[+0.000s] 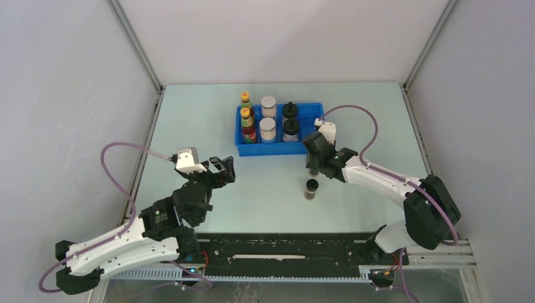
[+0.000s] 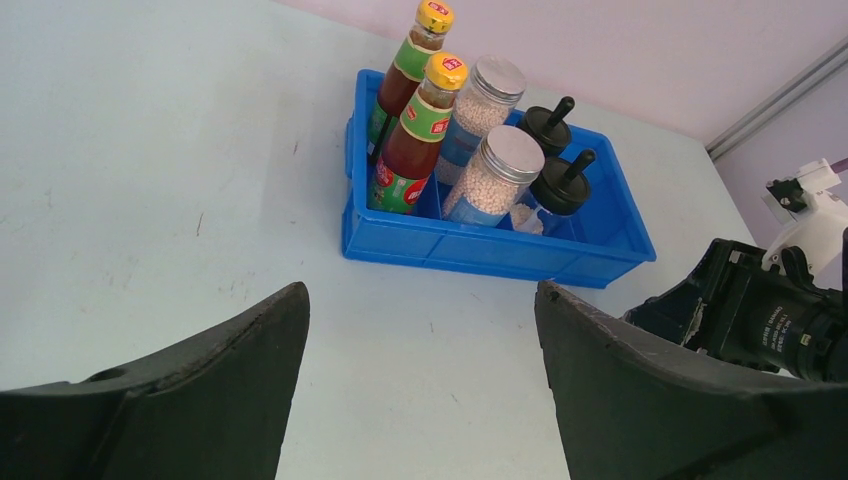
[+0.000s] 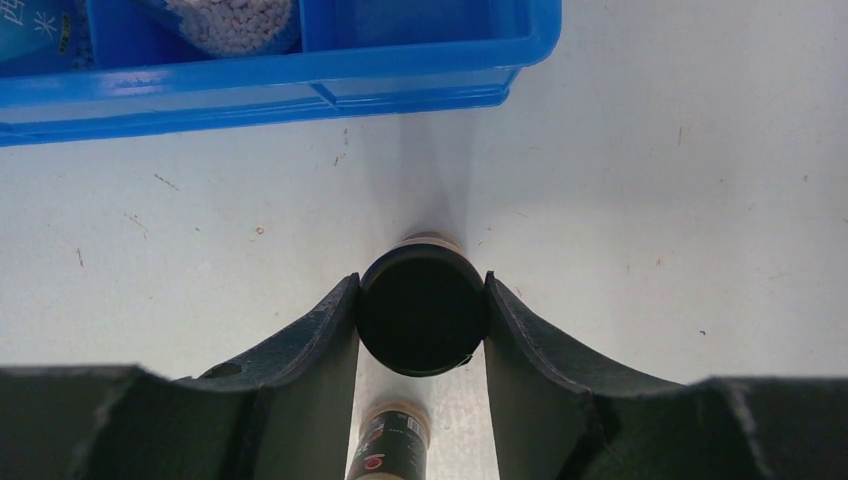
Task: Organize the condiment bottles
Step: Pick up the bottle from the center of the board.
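Six condiment bottles stand in the blue tray (image 1: pixel 277 149): two red-labelled bottles (image 1: pixel 248 126), two silver-lidded jars (image 1: pixel 268 129) and two black-lidded jars (image 1: pixel 291 128). They also show in the left wrist view, with a red-labelled bottle (image 2: pixel 418 135) and a silver-lidded jar (image 2: pixel 497 180) in front. My right gripper (image 3: pixel 423 300) is shut on the black cap of a tiny dark vial (image 3: pixel 423 310), upright just in front of the tray's right end. The second vial (image 1: pixel 311 189) stands on the table in front of it. My left gripper (image 2: pixel 420 290) is open and empty, left of the tray.
The tray's front wall (image 3: pixel 300 80) is just ahead of the held vial. The right arm (image 2: pixel 770 320) shows at the right edge of the left wrist view. A black rail (image 1: pixel 284 249) runs along the near table edge.
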`<state>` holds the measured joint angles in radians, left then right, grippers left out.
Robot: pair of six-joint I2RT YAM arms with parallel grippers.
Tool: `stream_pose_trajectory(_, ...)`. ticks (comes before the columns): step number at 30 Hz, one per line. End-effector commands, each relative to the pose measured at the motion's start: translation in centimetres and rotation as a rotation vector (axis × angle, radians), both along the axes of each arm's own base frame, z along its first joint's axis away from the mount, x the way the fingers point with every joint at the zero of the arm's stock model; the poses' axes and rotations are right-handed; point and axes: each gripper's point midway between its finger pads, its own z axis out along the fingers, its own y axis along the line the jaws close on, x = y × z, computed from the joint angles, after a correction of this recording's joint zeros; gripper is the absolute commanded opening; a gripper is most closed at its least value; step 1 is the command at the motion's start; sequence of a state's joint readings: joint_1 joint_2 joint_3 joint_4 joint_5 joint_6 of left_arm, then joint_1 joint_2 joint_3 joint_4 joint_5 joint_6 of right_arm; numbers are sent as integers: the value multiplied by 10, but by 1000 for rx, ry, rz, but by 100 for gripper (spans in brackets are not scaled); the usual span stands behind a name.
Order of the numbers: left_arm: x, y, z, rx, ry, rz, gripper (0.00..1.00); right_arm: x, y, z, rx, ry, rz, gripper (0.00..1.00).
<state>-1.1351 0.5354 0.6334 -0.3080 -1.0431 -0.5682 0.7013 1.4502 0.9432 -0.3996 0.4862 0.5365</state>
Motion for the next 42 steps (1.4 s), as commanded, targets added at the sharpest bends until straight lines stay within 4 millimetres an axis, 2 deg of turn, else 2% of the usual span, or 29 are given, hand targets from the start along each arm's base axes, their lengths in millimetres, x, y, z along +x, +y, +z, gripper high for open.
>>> stream_pose_trajectory(1, 0, 0, -2, -15, -6, 4, 87, 3, -1, -1, -5, -9, -5, 5)
stream_pose_trajectory(2, 0, 0, -2, -15, -6, 3, 87, 3, -1, 0, -5, -10, -5, 0)
stream_pose_trajectory(8, 0, 0, -3, -13, -5, 5, 87, 1, -2, 11, -6, -43, -1, 0)
stream_pose_trajectory(16, 0, 0, -2, -14, -6, 5, 87, 2, -3, 43, 13, -96, 26, 0)
stream_pose_trajectory(28, 1, -3, 3, -9, -10, 2, 87, 15, -3, 120, 52, -204, 65, 0)
stream_pose_trajectory(35, 2, -4, 5, -6, -14, 0, 87, 44, 0, 159, 54, -265, 73, 0)
stream_pose_trajectory(42, 2, -3, 4, 2, -15, 3, 87, 93, 5, 176, 48, -301, 91, 0)
